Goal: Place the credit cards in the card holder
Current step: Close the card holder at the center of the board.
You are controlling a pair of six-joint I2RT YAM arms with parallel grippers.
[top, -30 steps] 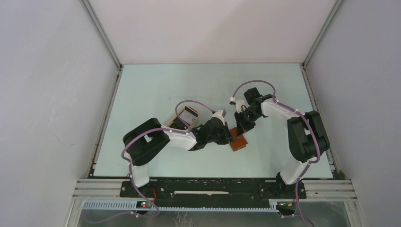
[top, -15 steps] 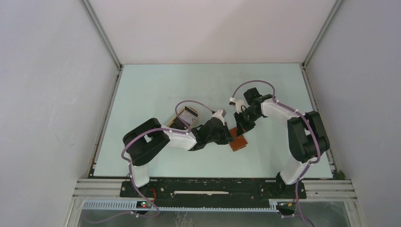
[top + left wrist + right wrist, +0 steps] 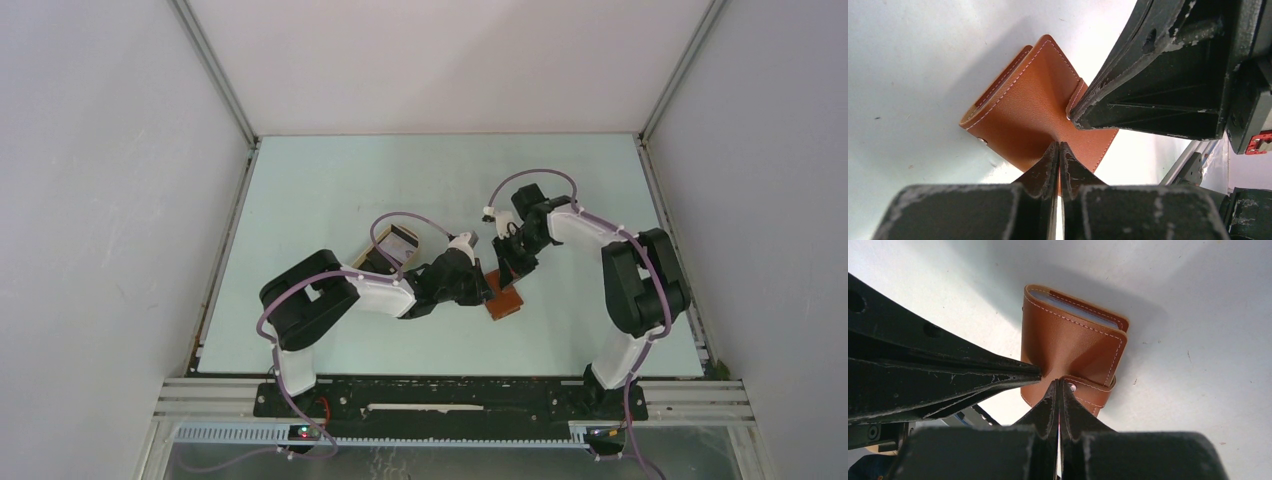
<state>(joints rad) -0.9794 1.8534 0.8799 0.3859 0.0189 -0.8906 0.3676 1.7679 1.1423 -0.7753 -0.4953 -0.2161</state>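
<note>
Card holder, mid-table, pinched from both sides.
Top view: the card holder [image 3: 506,303] lies on the table [image 3: 340,180] between your arms. Left wrist: your left gripper [image 3: 1058,146] is pressed together on its puckered cover. Right wrist: your right gripper [image 3: 1058,383] is clamped beside the clasp tab [image 3: 1093,386]. Likely light, soft leather that buckles; grip a cover edge.

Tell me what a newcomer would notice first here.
The reddish-brown card holder at mid-table stands out. It is pinched from opposite sides by the left end effector and the right end effector, both shut on its leather, which puckers between them. Behind the left arm, a pale credit card lies in a small tray.
</note>
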